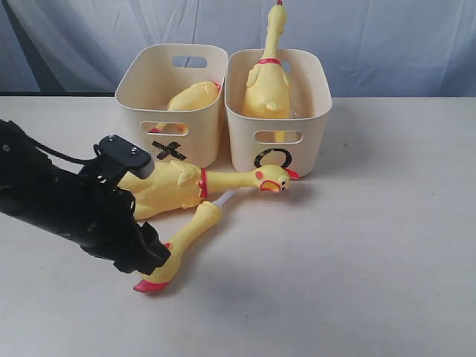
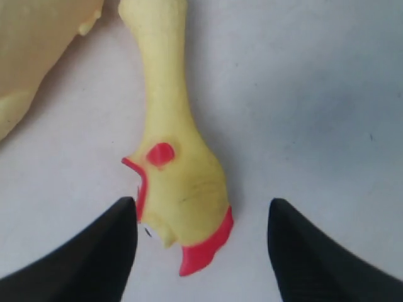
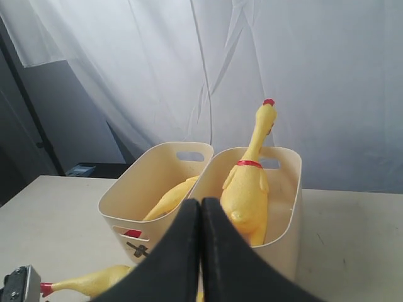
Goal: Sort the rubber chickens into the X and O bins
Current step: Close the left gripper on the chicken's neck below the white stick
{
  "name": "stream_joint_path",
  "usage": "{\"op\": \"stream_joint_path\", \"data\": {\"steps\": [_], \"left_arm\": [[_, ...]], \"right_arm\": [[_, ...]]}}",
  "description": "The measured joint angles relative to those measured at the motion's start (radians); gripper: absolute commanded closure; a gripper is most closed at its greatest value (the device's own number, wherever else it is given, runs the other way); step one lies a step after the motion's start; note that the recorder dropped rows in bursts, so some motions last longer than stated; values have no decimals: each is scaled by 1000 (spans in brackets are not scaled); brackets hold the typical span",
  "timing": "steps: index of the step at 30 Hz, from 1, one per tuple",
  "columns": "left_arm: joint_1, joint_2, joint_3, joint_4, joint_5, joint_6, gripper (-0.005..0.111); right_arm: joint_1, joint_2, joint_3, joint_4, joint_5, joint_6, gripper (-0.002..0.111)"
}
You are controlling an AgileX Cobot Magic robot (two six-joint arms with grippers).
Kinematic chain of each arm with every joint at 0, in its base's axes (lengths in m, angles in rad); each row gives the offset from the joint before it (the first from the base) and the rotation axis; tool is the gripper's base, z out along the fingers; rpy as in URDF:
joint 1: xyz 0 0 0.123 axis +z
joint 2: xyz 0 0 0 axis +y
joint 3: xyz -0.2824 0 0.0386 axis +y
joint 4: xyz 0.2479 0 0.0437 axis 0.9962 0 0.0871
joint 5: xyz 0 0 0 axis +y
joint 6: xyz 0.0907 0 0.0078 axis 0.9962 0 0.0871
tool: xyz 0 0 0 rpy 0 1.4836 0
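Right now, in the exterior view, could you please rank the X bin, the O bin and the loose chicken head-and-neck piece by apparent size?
1. X bin and O bin: alike, tied.
2. Smallest: loose chicken head-and-neck piece.

Left tool (image 2: 203, 207) wide, right tool (image 3: 201, 204) closed.

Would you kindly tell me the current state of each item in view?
X bin, holds one reclining chicken.
O bin, holds one upright chicken, neck above rim.
Whole chicken, lying on the table.
Head-and-neck piece, on table below left jaws.
Left gripper, jaws open.
Right gripper, jaws shut, empty.
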Motion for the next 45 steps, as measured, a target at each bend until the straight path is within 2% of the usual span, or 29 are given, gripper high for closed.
{"op": "stream_joint_path", "data": {"steps": [18, 28, 38, 41, 45], "left_arm": [[-2, 209, -171, -5, -25, 4, 49], [-94, 307, -219, 46, -73, 6, 49], [-104, 347, -222, 66, -105, -2, 49], [-104, 350, -222, 70, -109, -2, 52], [-104, 353, -222, 80, -109, -2, 62]], "right_arm": [[0, 0, 0, 2, 3, -4, 109], [0, 0, 0, 2, 5, -4, 109], [0, 0, 0, 8, 5, -4, 109], [0, 0, 0, 8, 5, -4, 109], [0, 0, 0, 10, 7, -4, 109]]}}
